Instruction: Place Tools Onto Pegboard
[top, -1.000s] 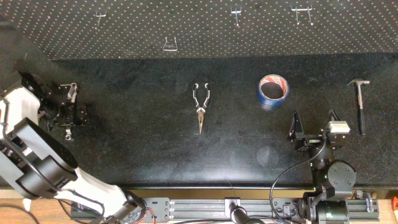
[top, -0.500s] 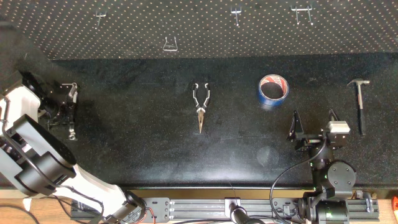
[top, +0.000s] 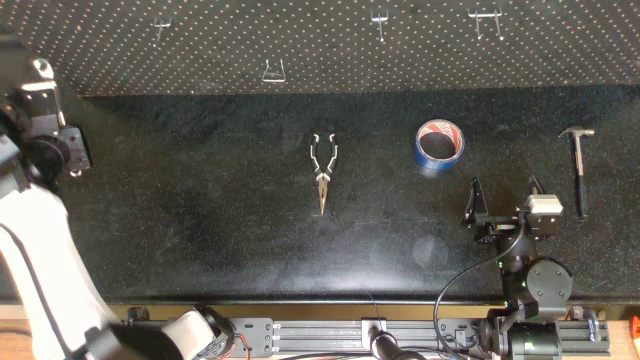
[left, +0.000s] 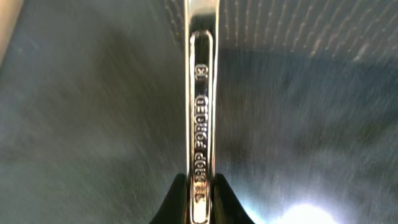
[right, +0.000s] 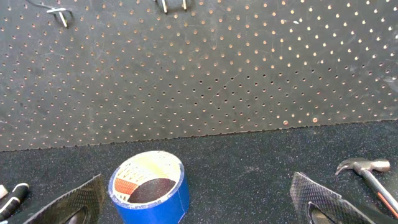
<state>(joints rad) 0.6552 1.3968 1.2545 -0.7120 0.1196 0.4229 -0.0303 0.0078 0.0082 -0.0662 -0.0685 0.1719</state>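
Left end effector (left: 200, 190) risen with wrench (left: 200, 106); black mat (top: 200, 220), pegboard (top: 300, 40) behind.

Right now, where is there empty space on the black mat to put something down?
Biggest bare patch: the mat left of the pliers. A smaller one lies between pliers and tape roll. It's crowded around the right tool and hammer.
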